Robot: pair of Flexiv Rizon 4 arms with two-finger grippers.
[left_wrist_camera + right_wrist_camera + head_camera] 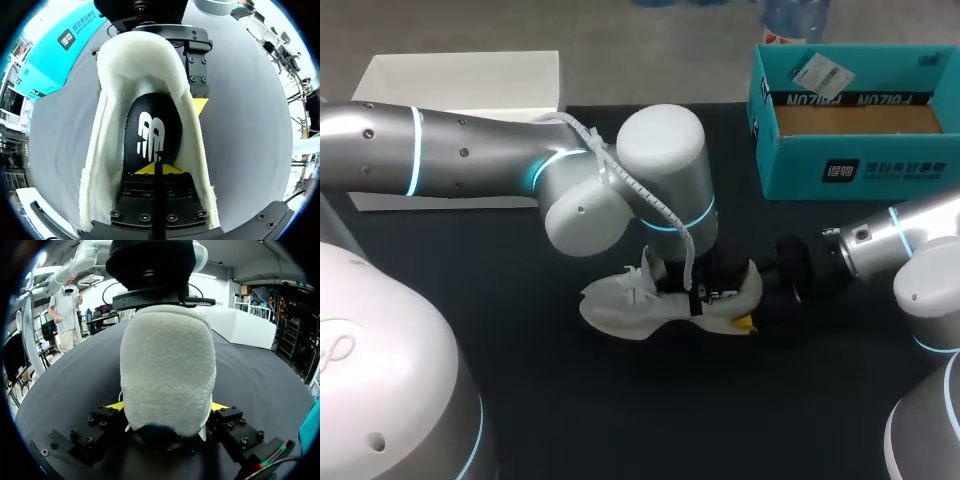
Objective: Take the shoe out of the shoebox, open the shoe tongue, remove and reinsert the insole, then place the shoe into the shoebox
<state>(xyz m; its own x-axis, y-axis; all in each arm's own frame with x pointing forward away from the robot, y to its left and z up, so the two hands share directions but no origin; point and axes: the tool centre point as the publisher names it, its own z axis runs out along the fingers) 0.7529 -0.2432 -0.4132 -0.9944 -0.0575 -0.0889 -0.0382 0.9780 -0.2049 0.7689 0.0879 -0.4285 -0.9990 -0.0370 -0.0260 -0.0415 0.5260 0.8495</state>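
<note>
On table [570, 420], right tool [167, 406] tight on shoe [620, 305] heel; left tool [156, 168] narrow (tips inside).

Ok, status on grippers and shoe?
Right gripper shut on shoe heel. Left gripper inside shoe, over insole, grip unclear. Shoe on table, outside shoebox. Nothing obstructing.

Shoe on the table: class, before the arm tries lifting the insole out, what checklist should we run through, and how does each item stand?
1. The shoe is out of the shoebox and on the table: ok.
2. The right gripper is shut on the shoe's heel: ok.
3. The insole is exposed in the shoe's opening: ok.
4. The left gripper has hold of the insole: cannot tell.
5. The shoebox is open for the return: ok.
</note>
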